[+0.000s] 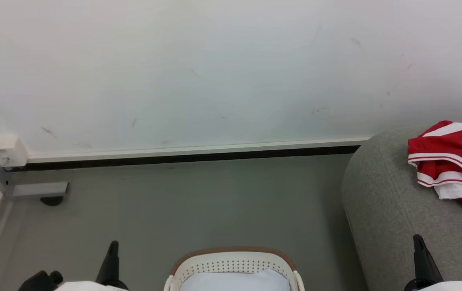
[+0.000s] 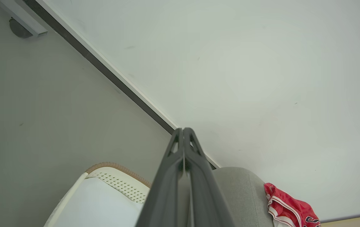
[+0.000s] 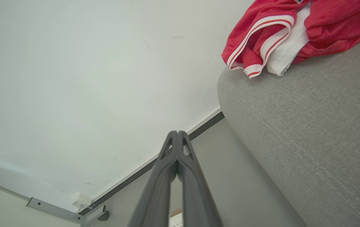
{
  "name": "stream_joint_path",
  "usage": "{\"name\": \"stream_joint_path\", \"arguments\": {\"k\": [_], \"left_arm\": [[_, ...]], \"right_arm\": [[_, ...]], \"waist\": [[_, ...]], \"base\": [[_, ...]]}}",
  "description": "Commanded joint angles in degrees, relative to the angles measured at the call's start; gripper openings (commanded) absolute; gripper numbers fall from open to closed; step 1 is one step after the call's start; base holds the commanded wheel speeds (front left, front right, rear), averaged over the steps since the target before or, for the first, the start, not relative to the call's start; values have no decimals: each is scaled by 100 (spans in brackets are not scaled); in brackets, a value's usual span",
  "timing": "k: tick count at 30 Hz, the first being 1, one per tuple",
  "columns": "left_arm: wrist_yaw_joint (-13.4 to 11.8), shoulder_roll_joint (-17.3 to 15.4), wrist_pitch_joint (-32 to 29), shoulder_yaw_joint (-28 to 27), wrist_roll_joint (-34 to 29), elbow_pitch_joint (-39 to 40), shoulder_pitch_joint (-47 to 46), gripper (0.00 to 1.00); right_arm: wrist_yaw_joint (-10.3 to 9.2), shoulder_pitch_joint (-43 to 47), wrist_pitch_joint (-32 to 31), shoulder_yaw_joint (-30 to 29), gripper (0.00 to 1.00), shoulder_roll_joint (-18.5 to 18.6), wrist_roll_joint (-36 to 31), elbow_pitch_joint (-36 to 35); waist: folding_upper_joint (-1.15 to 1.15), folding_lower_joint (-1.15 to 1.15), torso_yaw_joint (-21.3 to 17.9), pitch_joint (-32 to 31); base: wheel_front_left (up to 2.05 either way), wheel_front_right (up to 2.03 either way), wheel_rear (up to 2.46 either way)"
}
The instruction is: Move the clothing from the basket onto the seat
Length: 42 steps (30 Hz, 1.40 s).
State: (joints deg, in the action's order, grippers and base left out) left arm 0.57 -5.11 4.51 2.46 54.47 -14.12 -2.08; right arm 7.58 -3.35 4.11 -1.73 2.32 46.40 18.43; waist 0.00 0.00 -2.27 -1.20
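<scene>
I find no legible writing: the clothing (image 1: 453, 161) shows dark-and-white lettering at the bottom edge of the left wrist view, cut off and unreadable, and any marking on the small white wall box (image 1: 7, 149) is too small to make out. The clothing, red with white striped trim, lies crumpled on the seat (image 1: 384, 194) near its rounded end. The basket (image 1: 233, 250) stands on the grey floor (image 1: 198, 202) to the seat's left, apart from it, its pale interior showing. The left gripper (image 1: 113, 244) has its fingers pressed together, gripping nothing, left of the basket. The right gripper (image 1: 416, 238) is likewise pressed together, before the seat's side. A metal bracket (image 1: 39, 189) sits at the wall (image 1: 214, 72) corner.
</scene>
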Motion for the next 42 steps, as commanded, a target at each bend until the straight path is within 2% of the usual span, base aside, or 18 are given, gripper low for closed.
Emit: {"name": "stream_joint_path", "arguments": {"k": [1, 16, 42], "left_arm": [[37, -11, -58, -67, 188, 97, -141, 0], [116, 48, -316, -283, 1088, 165, -214, 0], [235, 129, -686, -577, 2325, 266, -317, 0]], "right_arm": [[-6, -148, -42, -34, 0, 56, 231, -104], [-8, -217, -295, -148, 0, 70, 1324, -174], [-10, -313, -641, -293, 0, 89, 2838, -271]], "waist": [[0, 0, 5, 2], [0, 0, 47, 22], [0, 0, 116, 56]], "base": [[0, 0, 0], [0, 0, 0], [0, 0, 0]]}}
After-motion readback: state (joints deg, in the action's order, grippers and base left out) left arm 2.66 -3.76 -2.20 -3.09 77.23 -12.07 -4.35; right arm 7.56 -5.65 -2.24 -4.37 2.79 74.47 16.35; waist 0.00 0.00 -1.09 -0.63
